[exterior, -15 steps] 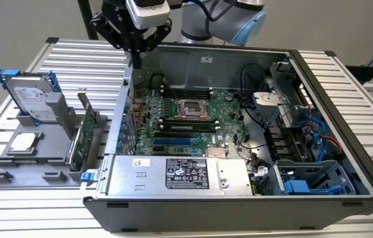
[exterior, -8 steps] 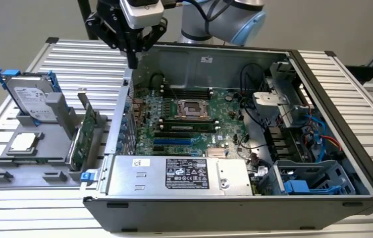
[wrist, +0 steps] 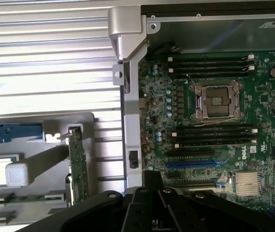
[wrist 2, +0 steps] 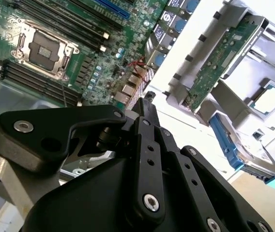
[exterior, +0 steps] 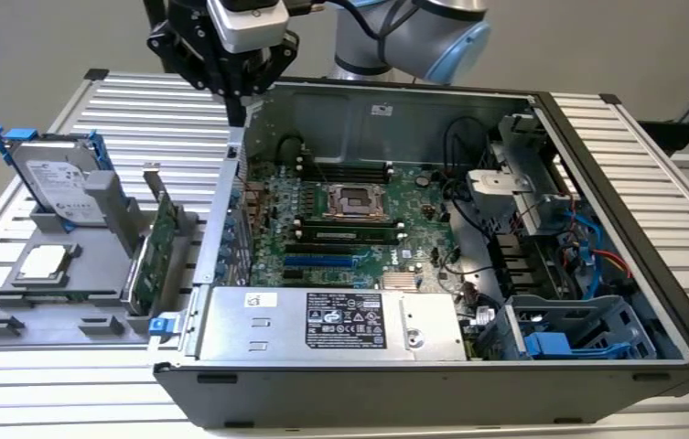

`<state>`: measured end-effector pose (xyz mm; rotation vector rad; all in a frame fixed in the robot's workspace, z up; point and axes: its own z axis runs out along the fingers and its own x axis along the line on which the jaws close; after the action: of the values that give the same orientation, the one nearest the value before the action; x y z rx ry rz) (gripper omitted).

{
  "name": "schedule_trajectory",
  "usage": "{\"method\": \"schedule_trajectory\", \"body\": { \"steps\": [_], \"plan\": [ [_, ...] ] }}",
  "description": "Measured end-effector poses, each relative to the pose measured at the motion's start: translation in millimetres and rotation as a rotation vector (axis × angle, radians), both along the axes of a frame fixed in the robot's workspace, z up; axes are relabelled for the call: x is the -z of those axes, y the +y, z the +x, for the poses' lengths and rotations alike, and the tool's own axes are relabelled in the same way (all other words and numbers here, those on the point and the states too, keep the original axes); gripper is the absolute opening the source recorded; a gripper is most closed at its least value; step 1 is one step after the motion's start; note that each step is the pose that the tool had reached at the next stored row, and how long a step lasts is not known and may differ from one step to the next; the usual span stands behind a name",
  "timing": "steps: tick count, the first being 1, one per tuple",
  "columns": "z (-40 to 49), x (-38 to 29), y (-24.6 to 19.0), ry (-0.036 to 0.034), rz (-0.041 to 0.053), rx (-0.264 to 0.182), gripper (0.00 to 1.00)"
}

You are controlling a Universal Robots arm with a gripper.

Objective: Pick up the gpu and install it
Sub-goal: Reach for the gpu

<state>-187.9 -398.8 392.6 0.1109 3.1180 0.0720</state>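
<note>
The gpu [exterior: 155, 249] stands on edge in a slot of the grey holder [exterior: 3, 326] on the slatted worktop [exterior: 113, 101], just beside the outer face of the computer case's side wall [exterior: 224, 215]; nothing grips it, so the pick is not yet made; the gripper [exterior: 237, 112] hangs above the top rim of that wall, well above the card, and its fingers look drawn narrow with nothing between them

Several risks follow, as I judge it; narrow fingers cannot straddle the card, so a descent without widening would drive the tips onto its upper edge; the card sits so close to the wall that 1 finger has little room on that side and could scrape or catch the sheet metal; the first wrist view shows the card [wrist: 78, 169] as a thin strip, so a small sideways error means a miss or a grip on components rather than bare board; the hard drive [exterior: 58, 178] and the CPU chip [exterior: 45, 263] share the holder and could be knocked; a tilted grip would carry into the case, where the bracket could snag the wall and the edge connector could miss the blue slot [wrist: 195, 166] on the motherboard [exterior: 357, 229]
</note>
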Motion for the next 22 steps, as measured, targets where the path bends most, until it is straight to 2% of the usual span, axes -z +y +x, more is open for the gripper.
{"method": "schedule_trajectory", "body": {
  "steps": [22],
  "plan": [
    [-30.8,0.0,0.0,0.0,0.0,0.0,0.0]
  ]
}}
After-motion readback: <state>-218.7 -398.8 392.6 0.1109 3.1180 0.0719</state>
